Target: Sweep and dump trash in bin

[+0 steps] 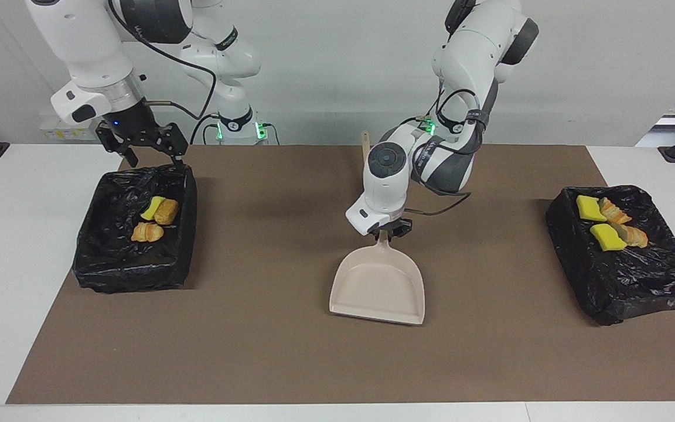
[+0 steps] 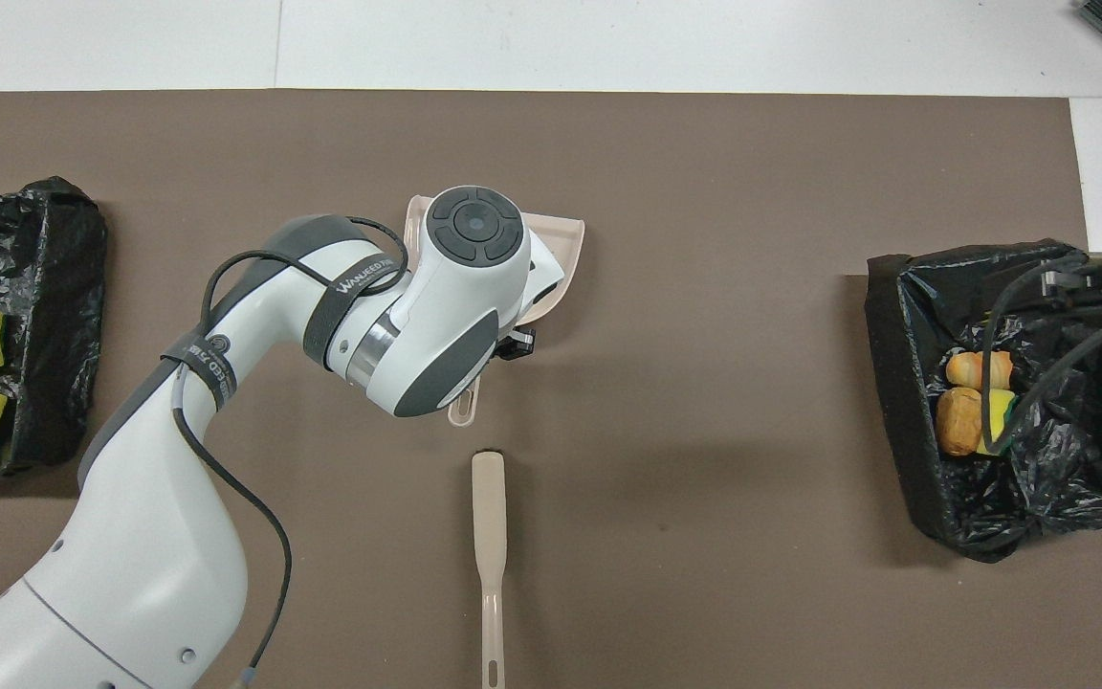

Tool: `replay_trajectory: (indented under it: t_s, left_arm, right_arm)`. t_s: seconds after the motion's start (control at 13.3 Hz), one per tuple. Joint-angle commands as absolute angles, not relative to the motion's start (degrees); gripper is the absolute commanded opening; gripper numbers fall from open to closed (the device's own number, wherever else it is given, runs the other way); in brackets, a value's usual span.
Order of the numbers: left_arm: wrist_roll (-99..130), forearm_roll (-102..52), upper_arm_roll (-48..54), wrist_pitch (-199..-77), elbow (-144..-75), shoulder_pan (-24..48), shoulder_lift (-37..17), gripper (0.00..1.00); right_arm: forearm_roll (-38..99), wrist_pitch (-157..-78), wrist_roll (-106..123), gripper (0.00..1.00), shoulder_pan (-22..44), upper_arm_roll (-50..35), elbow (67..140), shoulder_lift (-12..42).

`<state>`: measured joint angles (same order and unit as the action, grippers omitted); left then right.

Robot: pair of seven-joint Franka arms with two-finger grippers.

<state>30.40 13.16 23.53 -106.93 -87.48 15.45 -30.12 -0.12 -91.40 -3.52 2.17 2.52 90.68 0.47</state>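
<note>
Left gripper (image 1: 385, 230), clamped on the handle of the beige dustpan (image 1: 377, 288), over the middle of the brown mat (image 1: 279, 328). The dustpan lies on the mat, its wide mouth turned away from the robots. Beige brush (image 2: 489, 555) flat on the mat, nearer to the robots than the dustpan, apart from it. Right gripper (image 1: 151, 153), fingers spread and holding nothing, over the black-lined bin (image 1: 132, 228) at the right arm's end. Trash: three pieces (image 1: 154, 221) in that bin; four pieces (image 1: 607, 224) in the bin (image 1: 624, 275) at the left arm's end.
</note>
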Motion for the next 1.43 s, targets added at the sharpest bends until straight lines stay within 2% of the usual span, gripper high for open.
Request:
replay_trajectory:
  t_s: [0.0,0.08,0.15,0.38,0.53,0.68,0.83,1.05,1.35]
  left_arm:
    - [33.05,12.13,23.12,-107.85,-89.12,15.38,-28.83,0.32]
    - [32.96,12.13,23.12,-107.32,-89.30,15.29,-28.31,0.81]
    - [32.87,12.13,23.12,-107.05,-89.73,14.94,-27.78,1.00]
    - [31.56,12.13,22.33,-103.81,-90.70,14.15,-23.05,1.00]
    - [29.98,12.04,20.31,-97.23,-91.58,13.71,-19.53,1.00]
    - [28.92,10.47,18.03,-96.77,-93.94,12.84,-14.09,1.00]
    - [28.57,3.56,11.64,-96.59,-97.10,12.57,-8.55,1.00]
    - [14.63,0.62,4.42,-95.11,-102.90,12.57,0.77,1.00]
    - [3.81,0.62,0.62,-91.93,-102.22,10.55,4.57,1.00]
  right_arm:
    - [-0.97,-92.29,-3.51,1.00,1.93,2.37,90.17,0.79]
    - [-0.97,-92.29,-3.60,1.00,1.93,2.37,90.52,0.53]
    - [-0.97,-92.20,-3.69,1.00,1.93,2.37,90.70,0.35]
    - [-0.44,-92.11,-5.70,1.00,1.85,2.46,91.76,-0.17]
    - [-0.35,-92.11,-6.68,1.00,1.85,2.37,91.76,-0.18]
    - [-0.18,-91.93,-6.50,1.00,1.67,2.46,91.50,-0.09]
    - [-0.18,-91.93,-6.50,1.00,1.76,2.46,91.49,-0.09]
    - [-0.18,-91.93,-6.50,1.00,1.67,2.46,91.58,-0.09]
    - [-0.18,-91.93,-6.50,1.00,1.67,2.46,91.58,-0.09]
